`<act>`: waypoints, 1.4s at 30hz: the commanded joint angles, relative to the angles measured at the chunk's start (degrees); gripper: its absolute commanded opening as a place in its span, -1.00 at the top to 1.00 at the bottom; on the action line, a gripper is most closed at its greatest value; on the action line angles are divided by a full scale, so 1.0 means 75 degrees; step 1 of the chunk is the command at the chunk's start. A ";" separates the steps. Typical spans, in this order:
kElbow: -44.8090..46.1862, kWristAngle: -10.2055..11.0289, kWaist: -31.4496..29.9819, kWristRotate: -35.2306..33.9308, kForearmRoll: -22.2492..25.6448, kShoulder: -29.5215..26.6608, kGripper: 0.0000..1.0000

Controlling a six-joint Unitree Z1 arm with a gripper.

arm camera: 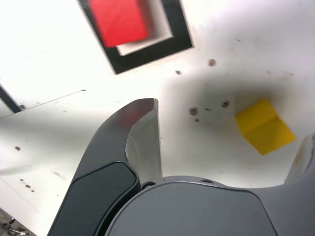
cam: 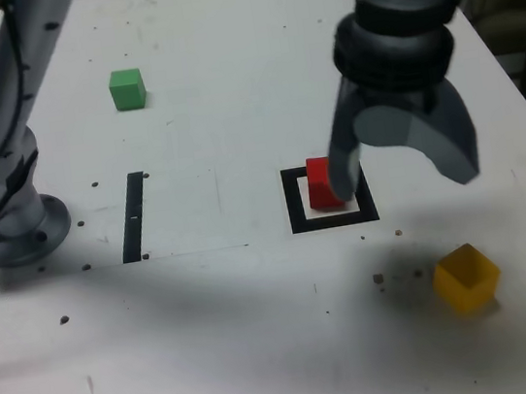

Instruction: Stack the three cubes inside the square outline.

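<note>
Red matte cube inside the thick black square outline with the pale centre, toward the exterior view's left edge of it: first of three placed (base of the stack, by the look of it). Small yellow matte cube on the white table near the outline, at the exterior view's lower right; small green matte cube well apart, upper left. Grey gripper above the table between red and yellow, jaws spread wide, holding nothing. Two cubes left to stack; yellow the likelier next pick.
</note>
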 commanded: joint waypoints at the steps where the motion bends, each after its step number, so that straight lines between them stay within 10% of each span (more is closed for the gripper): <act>1: -0.0263 -0.0027 -0.0081 0.0077 0.0119 0.0178 -1.00; 22: -0.1920 -0.0149 -0.0630 0.0730 0.0298 0.1448 -1.00; 35: -0.1882 0.0881 -0.0796 0.3199 0.0157 0.1445 -0.99; 42: -0.1834 0.0991 -0.0816 0.4307 0.0102 0.1450 -0.99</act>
